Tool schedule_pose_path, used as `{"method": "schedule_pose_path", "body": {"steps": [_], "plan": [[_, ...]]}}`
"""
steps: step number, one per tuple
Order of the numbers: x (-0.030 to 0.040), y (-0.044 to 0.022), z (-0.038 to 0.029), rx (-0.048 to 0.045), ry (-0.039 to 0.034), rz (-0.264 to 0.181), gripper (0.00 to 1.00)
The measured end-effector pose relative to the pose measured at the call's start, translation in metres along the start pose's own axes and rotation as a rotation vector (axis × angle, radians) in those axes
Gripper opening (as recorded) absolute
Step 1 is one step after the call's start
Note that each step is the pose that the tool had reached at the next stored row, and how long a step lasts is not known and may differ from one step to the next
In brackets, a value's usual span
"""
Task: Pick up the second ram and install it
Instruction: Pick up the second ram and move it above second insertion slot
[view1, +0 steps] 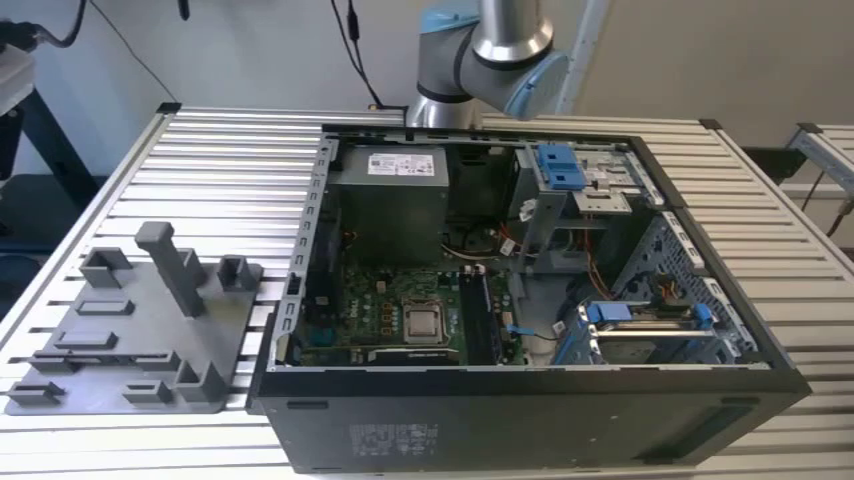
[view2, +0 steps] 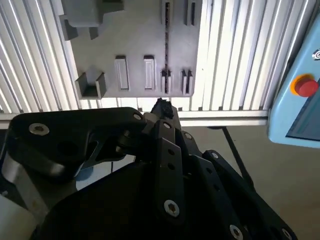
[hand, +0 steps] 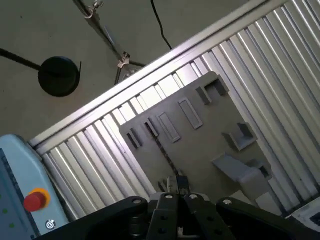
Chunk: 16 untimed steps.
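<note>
the second ram (view2: 166, 45) is sitting in the grey holder plate (view2: 135, 40), standing on its thin edge in a pair of slots near one side of the plate. seen from above in both wrist views, it's just a skinny dark line. a matching pair of slots (view2: 189, 82) runs right beside it on the plate.

the gripper (view2: 161, 107) hangs well above the plate, roughly over the plate's edge at one end of the ram's line, and isn't touching it. the fingers (view2: 167, 145) look drawn in together at the tips, with nothing pinched between them as far as i can make out. same story in the first wrist view, where the gripper (hand: 178, 184) points down at that end of the ram.

in the exterior view the plate (view1: 134, 310) lies flat on the slatted metal surface (view1: 227, 150). the open computer case (view1: 534, 410) is just beside the plate, on the exterior view's right of it. the arm (view1: 487, 50) shows behind the case, on the far side from the plate.

off past the surface's edge from the plate there's a light blue box with a red button (view2: 306, 86). a round black base (hand: 59, 75) sits on the floor.
</note>
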<state>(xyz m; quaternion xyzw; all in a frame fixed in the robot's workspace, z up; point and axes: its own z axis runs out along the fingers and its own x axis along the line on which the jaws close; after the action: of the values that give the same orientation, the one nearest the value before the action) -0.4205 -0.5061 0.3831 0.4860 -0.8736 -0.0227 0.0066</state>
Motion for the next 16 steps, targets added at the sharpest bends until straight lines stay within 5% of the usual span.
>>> {"method": "schedule_pose_path", "body": {"steps": [16], "plan": [[-0.0004,0.0002,0.0006,0.0062,0.007,-0.231,0.11]]}}
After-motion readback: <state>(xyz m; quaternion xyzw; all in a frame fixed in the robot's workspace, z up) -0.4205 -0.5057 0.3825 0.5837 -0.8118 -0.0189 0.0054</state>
